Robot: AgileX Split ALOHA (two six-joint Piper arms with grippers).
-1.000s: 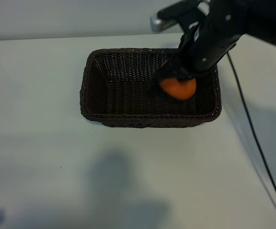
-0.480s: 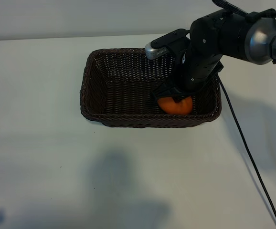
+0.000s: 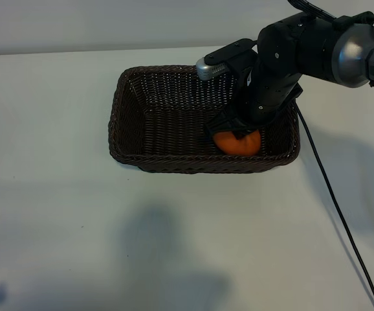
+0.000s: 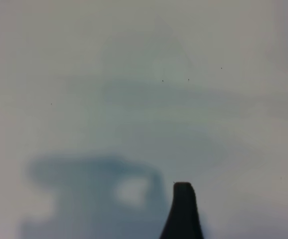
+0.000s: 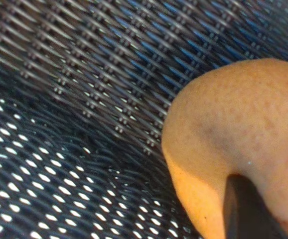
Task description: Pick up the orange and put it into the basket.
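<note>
The orange lies low inside the dark brown woven basket, near its front right corner. My right gripper reaches down into the basket from the right and sits on top of the orange, shut on it. In the right wrist view the orange fills the corner against the basket weave, with one dark finger lying against its skin. The left arm is outside the exterior view. Its wrist view shows only one dark fingertip over bare white table, holding nothing.
A black cable runs from the right arm across the white table to the front right corner. The basket stands at the back middle of the table. Shadows fall on the table in front of it.
The right gripper has lowered the orange deeper into the basket and toward its front wall. Over the last half second it has stayed in place.
</note>
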